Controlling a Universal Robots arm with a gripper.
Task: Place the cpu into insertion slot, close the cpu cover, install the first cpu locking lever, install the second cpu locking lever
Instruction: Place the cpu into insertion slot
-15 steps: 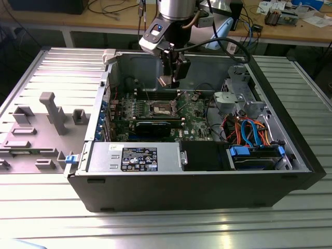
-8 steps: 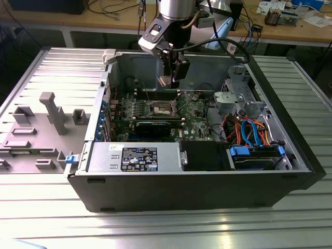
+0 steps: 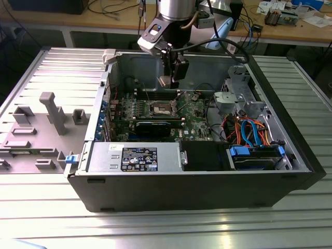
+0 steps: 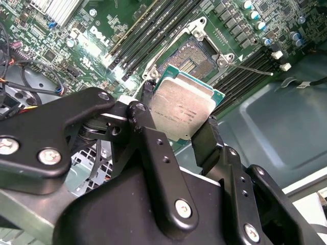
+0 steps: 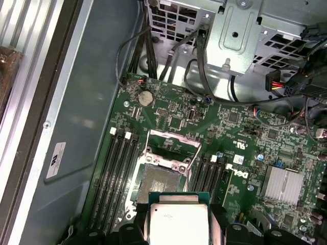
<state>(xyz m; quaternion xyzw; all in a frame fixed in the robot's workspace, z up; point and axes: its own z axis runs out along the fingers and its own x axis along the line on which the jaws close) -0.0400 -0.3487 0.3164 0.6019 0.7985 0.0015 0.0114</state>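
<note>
In the upper middle of the exterior view, the end effector [image 3: 168, 80] hangs inside an open computer case [image 3: 290, 140] that lies on its side on a ribbed metal surface [image 3: 171, 228]. It holds the cpu [image 3: 163, 81], a small pale square at its tip, above the motherboard [image 3: 194, 111]. The insertion slot [image 3: 161, 108] sits on the board below the chip, apart from it. A grey power supply [image 3: 136, 157] runs along the lower edge of the case, and a black expansion card [image 3: 153, 126] lies between it and the slot. A drive cage [image 3: 236, 96] is toward the exterior view's right, and a grey fixture plate [image 3: 46, 119] toward the exterior view's left. In the second wrist view, the end effector [image 4: 180, 109] is clamped about half open on the cpu [image 4: 181, 104]. Its black fingers [image 4: 207, 138] press on two opposite edges, and the chip's silver-grey top faces the camera. The insertion slot [image 4: 196, 58] lies uncovered beyond the chip, with its contact field exposed. A thin locking lever [image 4: 250, 69] sticks out sideways from one corner of the slot. In the first wrist view, the cpu [image 5: 178, 222] is held clear of the board, close to the camera. The insertion slot [image 5: 156, 181] is just past it, between two banks of memory slots [image 5: 120, 168]. The cpu cover [image 5: 173, 138] is swung open on the far side of the slot, so the board shows through its window.
</note>
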